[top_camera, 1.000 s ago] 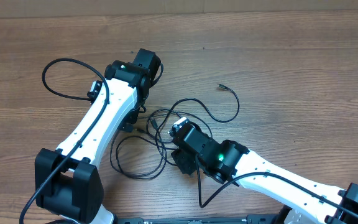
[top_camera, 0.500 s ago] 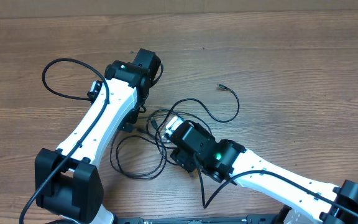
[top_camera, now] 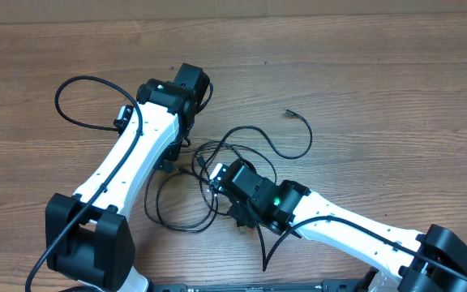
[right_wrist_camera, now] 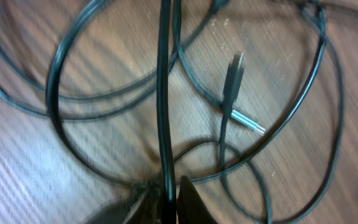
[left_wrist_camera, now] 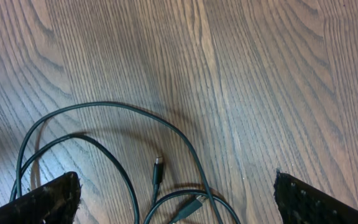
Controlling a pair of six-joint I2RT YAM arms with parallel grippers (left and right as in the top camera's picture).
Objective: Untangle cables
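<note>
The right gripper is pinching one black cable. The left gripper is hovering spread wide, empty, over loose plug ends on the worktop.

One bench is seen, and two arms are counted over it, a left arm and a right arm. One tangle of thin black cables is counted; its separate cords cannot be told. Two plugs are seen within the tangle, a slim plug and a flat plug. One loose plug lies well apart from the tangle.
</note>
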